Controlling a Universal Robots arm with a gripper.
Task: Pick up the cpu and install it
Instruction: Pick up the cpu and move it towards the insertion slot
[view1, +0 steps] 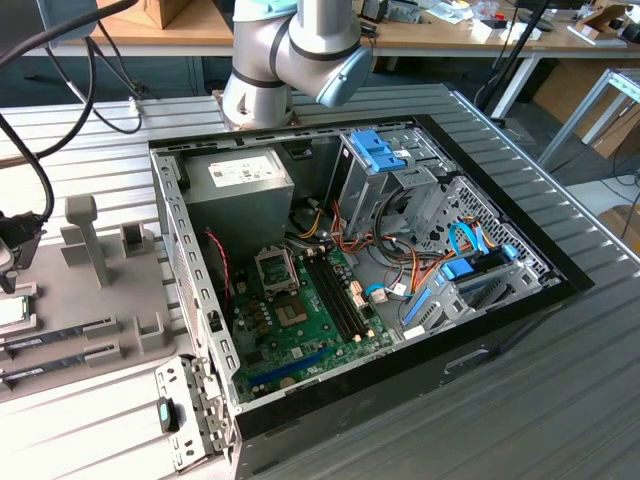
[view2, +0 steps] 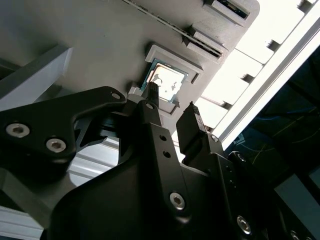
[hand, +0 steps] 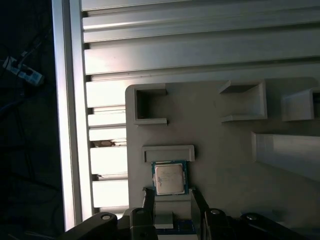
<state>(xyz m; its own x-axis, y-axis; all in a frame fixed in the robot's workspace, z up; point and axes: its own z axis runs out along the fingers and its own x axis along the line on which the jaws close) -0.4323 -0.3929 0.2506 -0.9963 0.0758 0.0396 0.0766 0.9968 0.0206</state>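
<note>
The cpu (hand: 169, 178) is a small square chip with a silver top and a thin green rim. It lies flat in a recess of the grey holder tray (hand: 225, 150), and it also shows in the second wrist view (view2: 165, 82). My gripper (hand: 172, 200) hangs open just above it, one black finger (hand: 148, 197) off each side of the chip, nothing held. In the second wrist view the gripper (view2: 172, 105) has a clear gap between its fingertips (view2: 150, 92). At the exterior view's far left the gripper (view1: 10, 265) sits over the tray, with the cpu (view1: 12, 312) beneath it.
The open computer case (view1: 180, 230) lies at centre with the green motherboard (view1: 300, 320) and its empty socket frame (view1: 275, 268). Memory sticks (view1: 60, 335) rest in the tray (view1: 100, 300). A grey power supply (view1: 240, 185) and cable bundles fill the case's rear. The table is ribbed aluminium (hand: 200, 50).
</note>
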